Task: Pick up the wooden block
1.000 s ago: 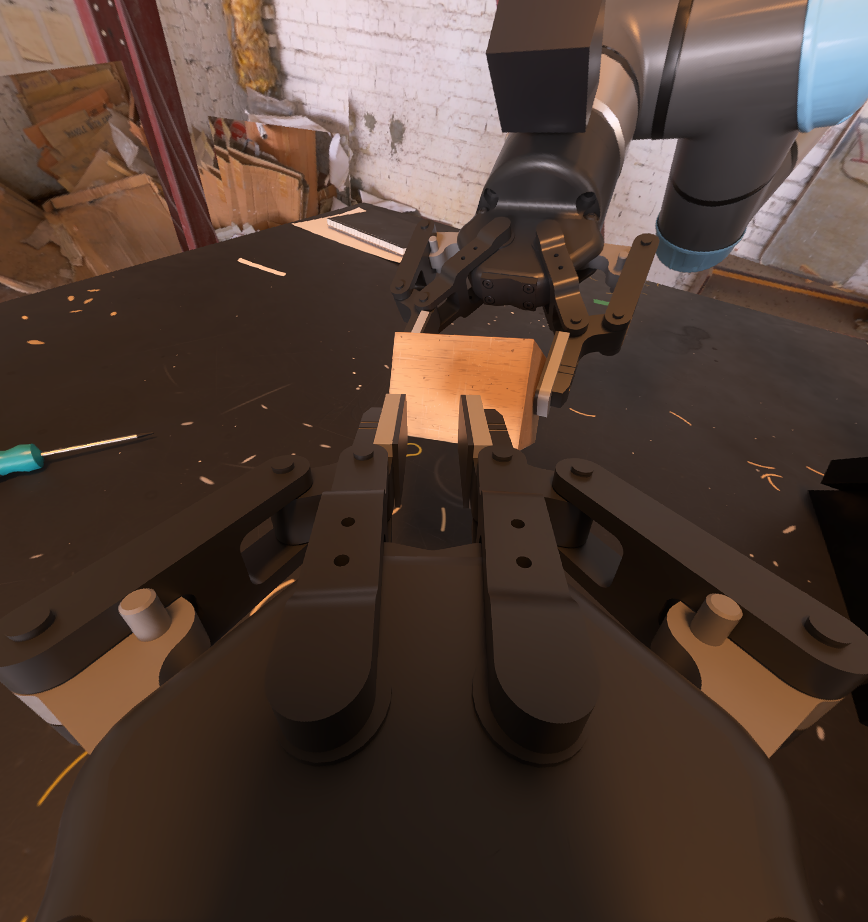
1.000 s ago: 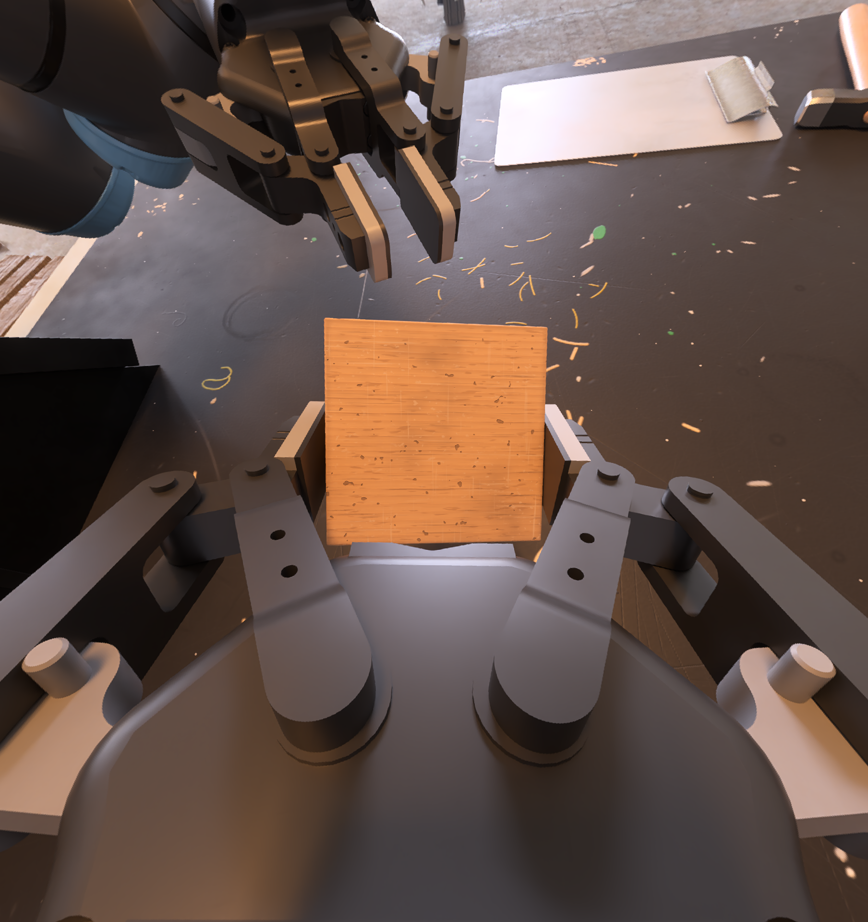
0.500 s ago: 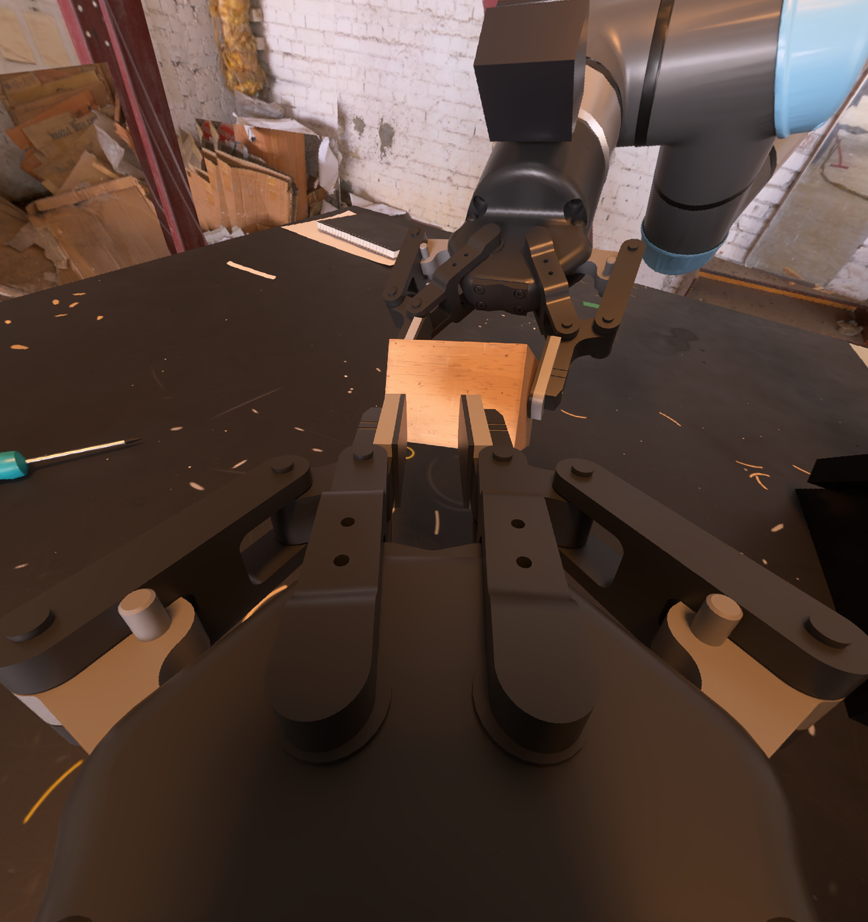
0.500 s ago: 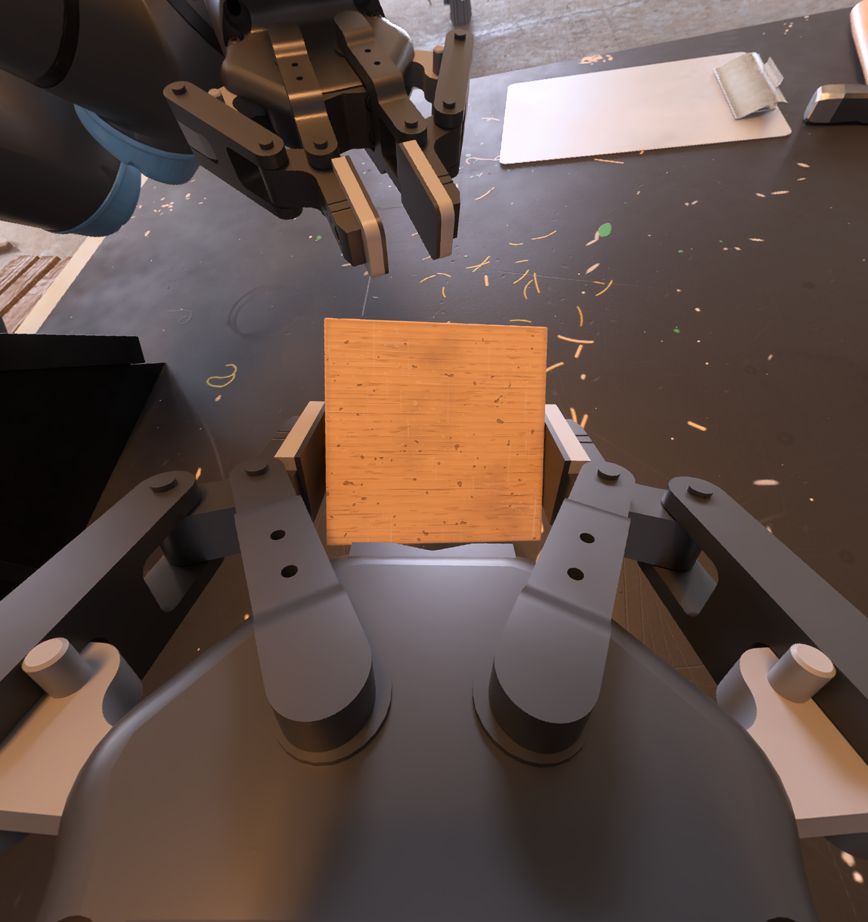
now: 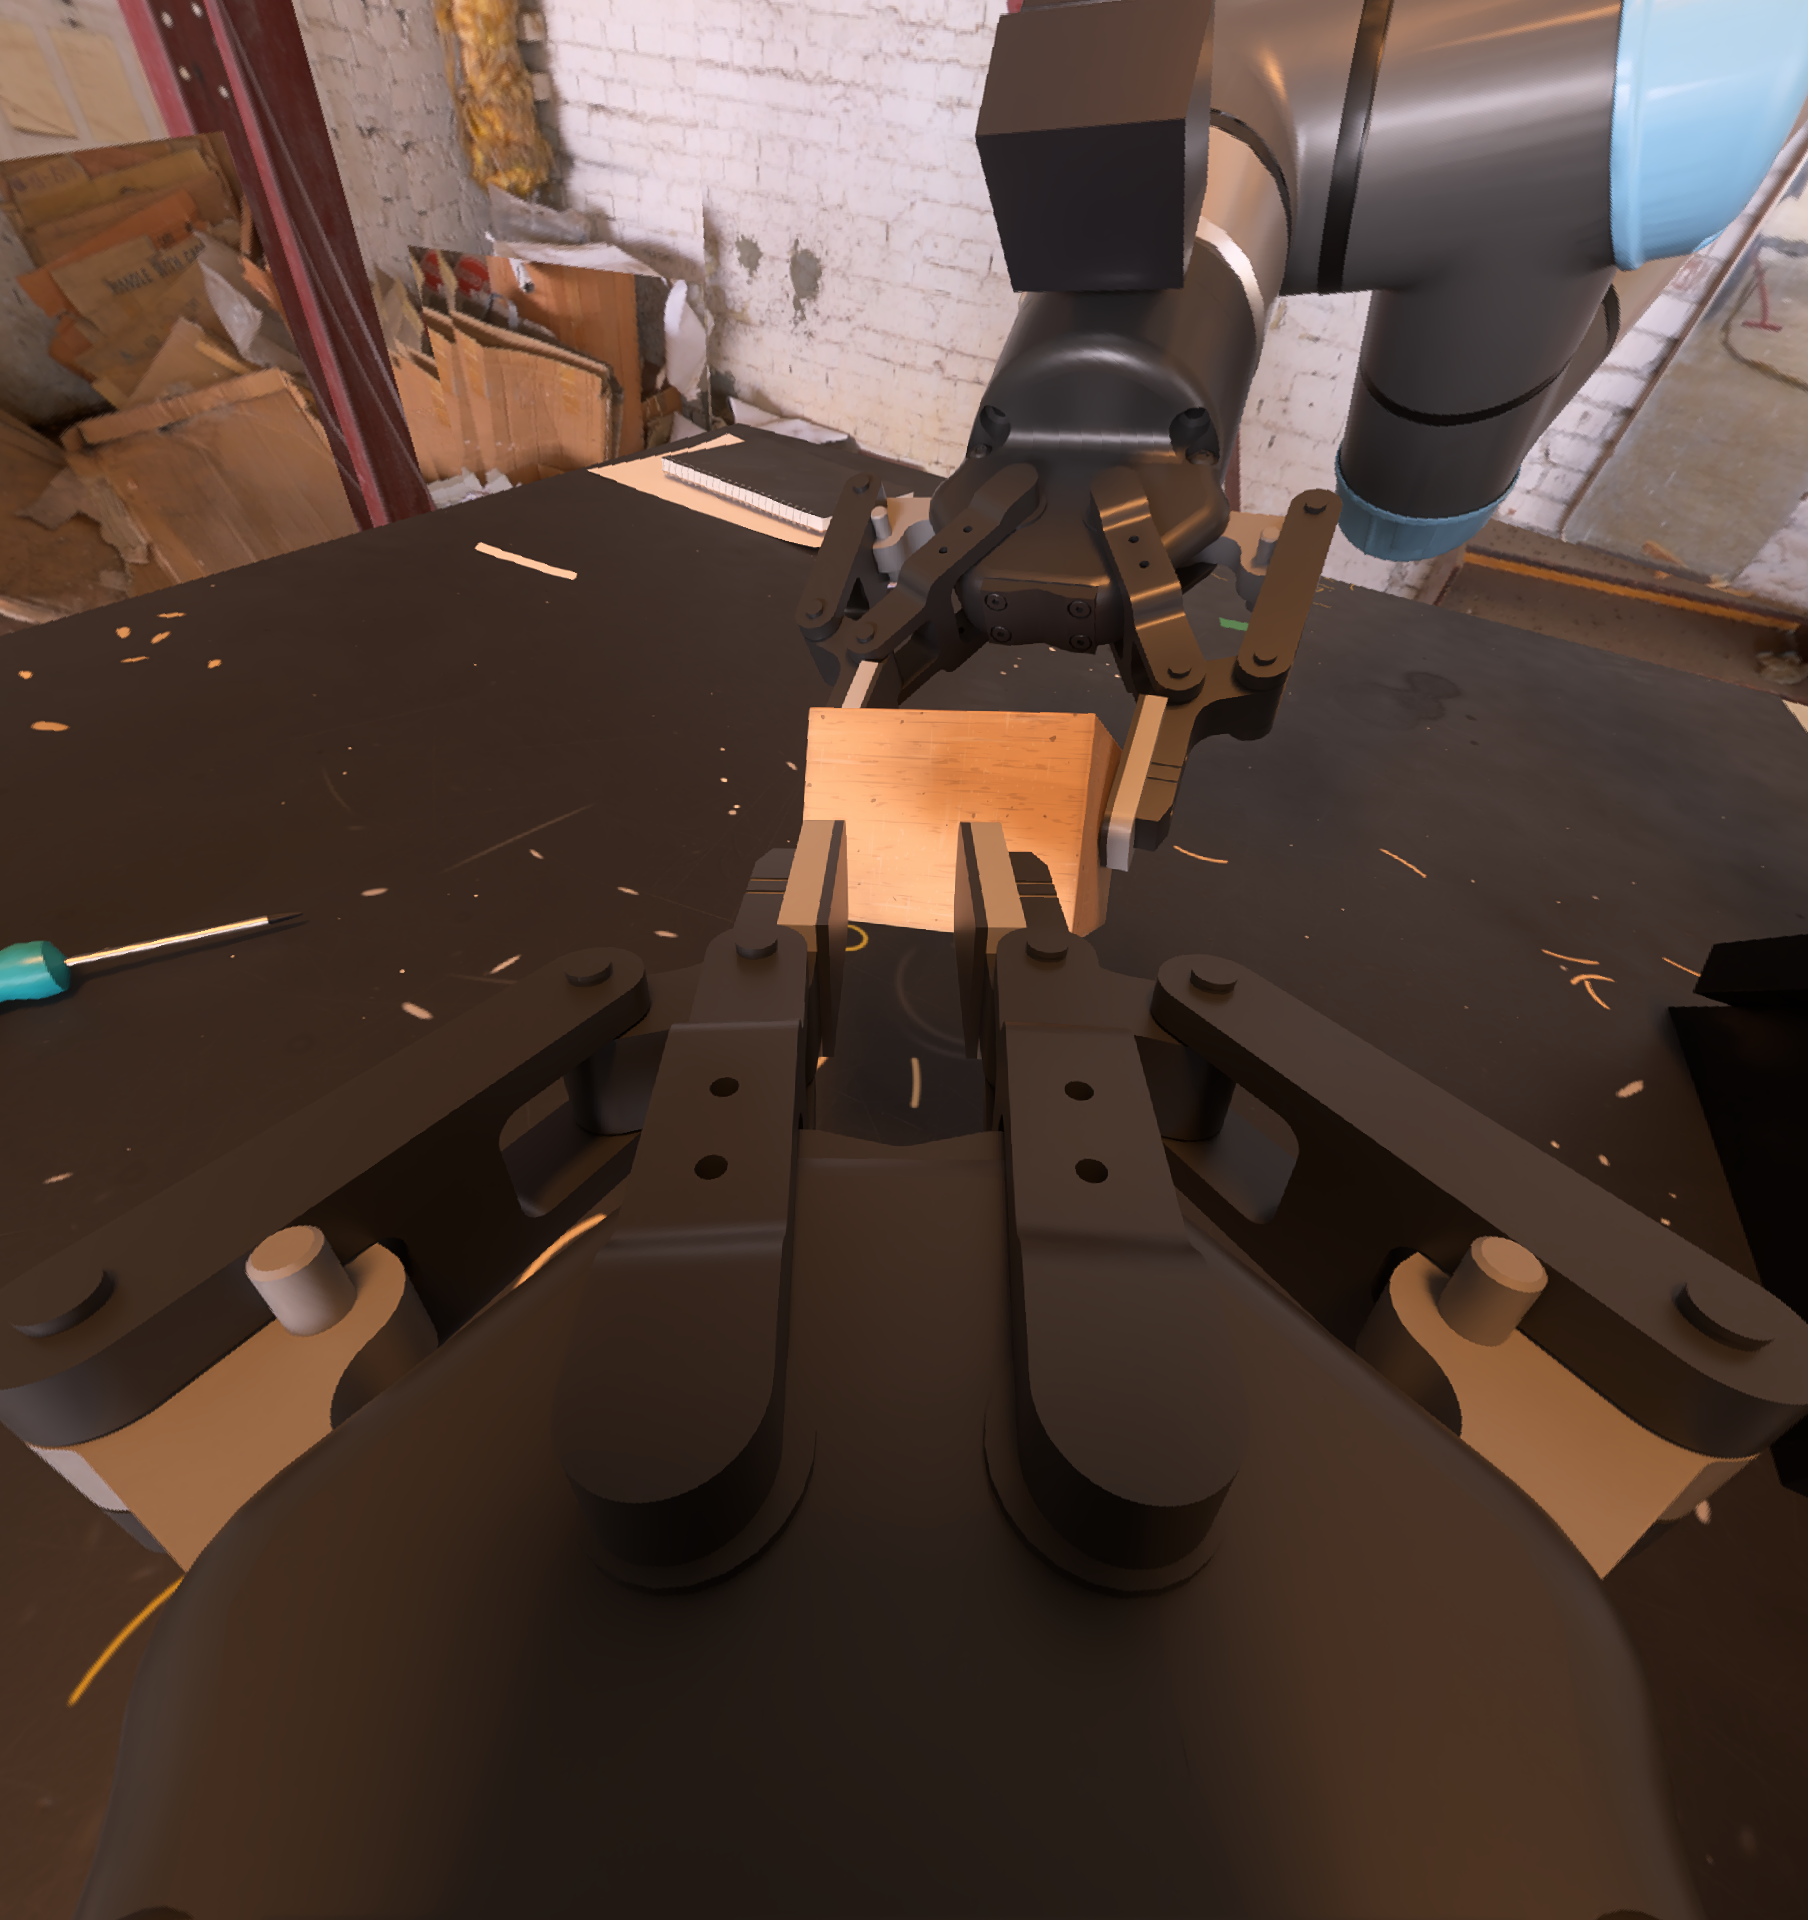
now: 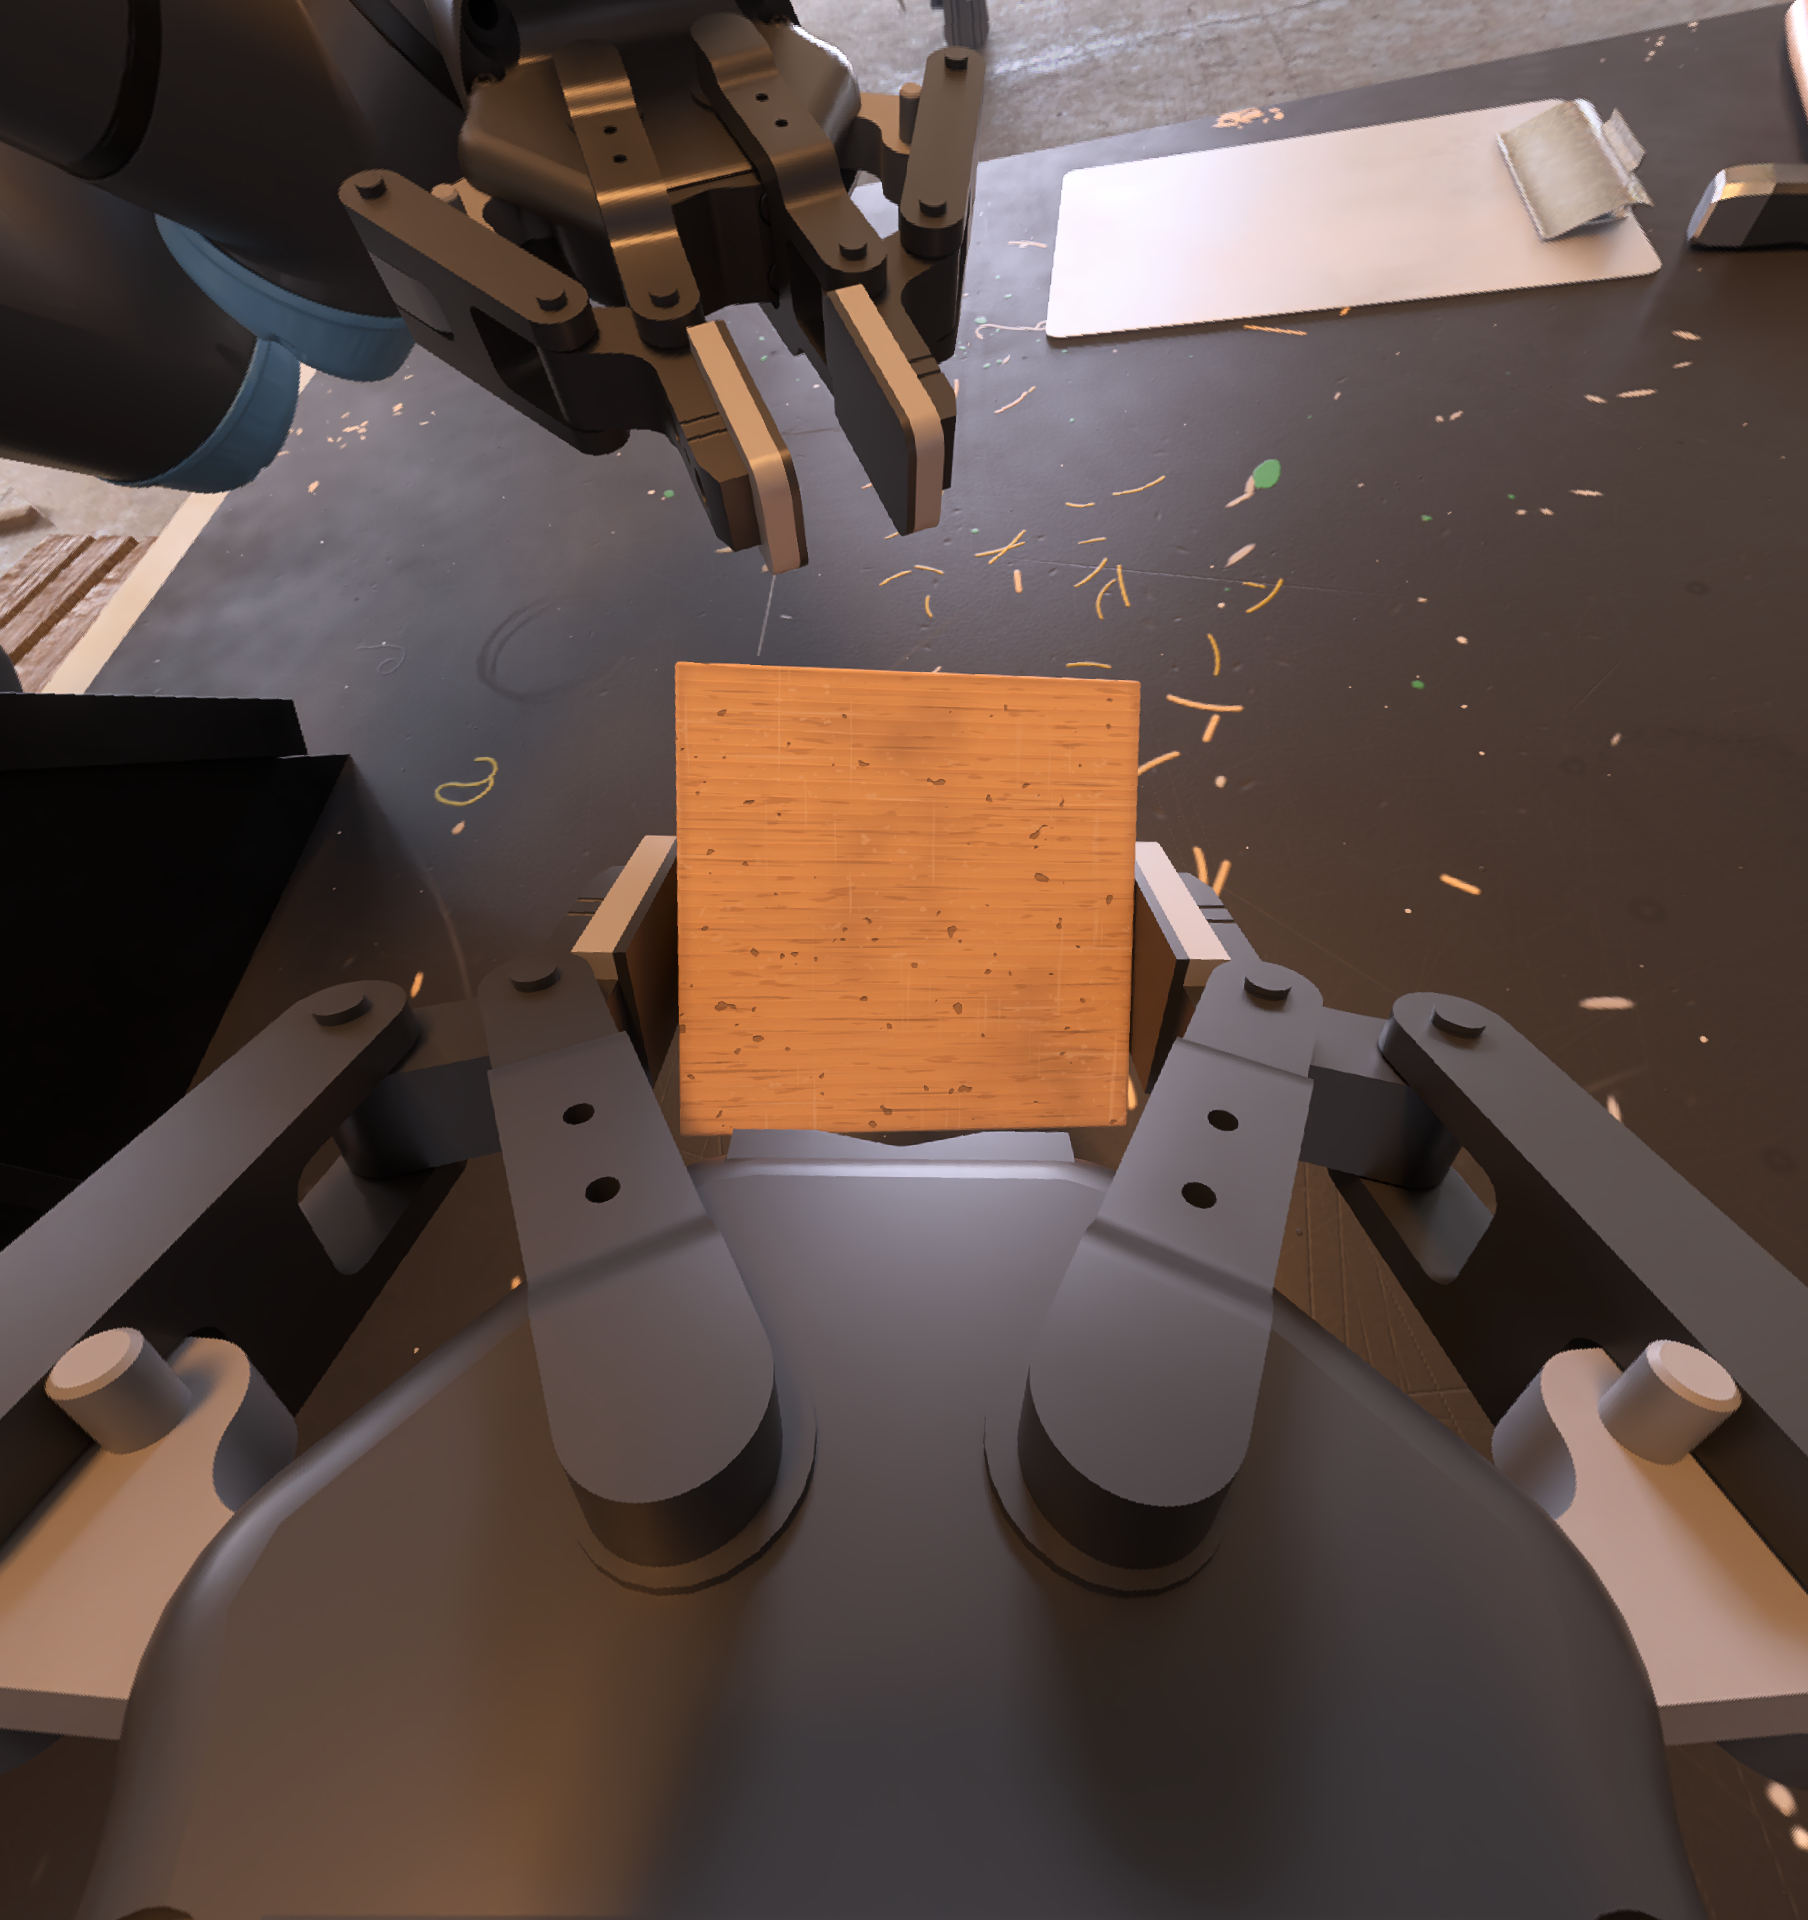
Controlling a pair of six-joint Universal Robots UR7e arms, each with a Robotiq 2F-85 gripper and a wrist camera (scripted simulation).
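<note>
The wooden block (image 6: 905,894) is a light orange-brown cube. My right gripper (image 6: 905,902) is shut on it, one pad on each side face. In the left wrist view the block (image 5: 941,800) hangs in the right gripper (image 5: 993,748) and seems to sit slightly above the dark table (image 5: 360,727). My left gripper (image 5: 900,883) is just in front of the block, with its jaws nearly together and nothing between them. It also shows in the right wrist view (image 6: 843,509), beyond the block's far edge.
A teal-handled screwdriver (image 5: 17,971) lies at the left. A grey clipboard (image 6: 1336,229) and a hammer (image 6: 1793,177) lie at the far right. A black box (image 6: 100,935) stands left of the block. A notebook (image 5: 744,488) lies near the table's far edge.
Little differs. Both views have drifted slightly. The right gripper keeps its hold on the block and the left gripper stays close in front of it.
</note>
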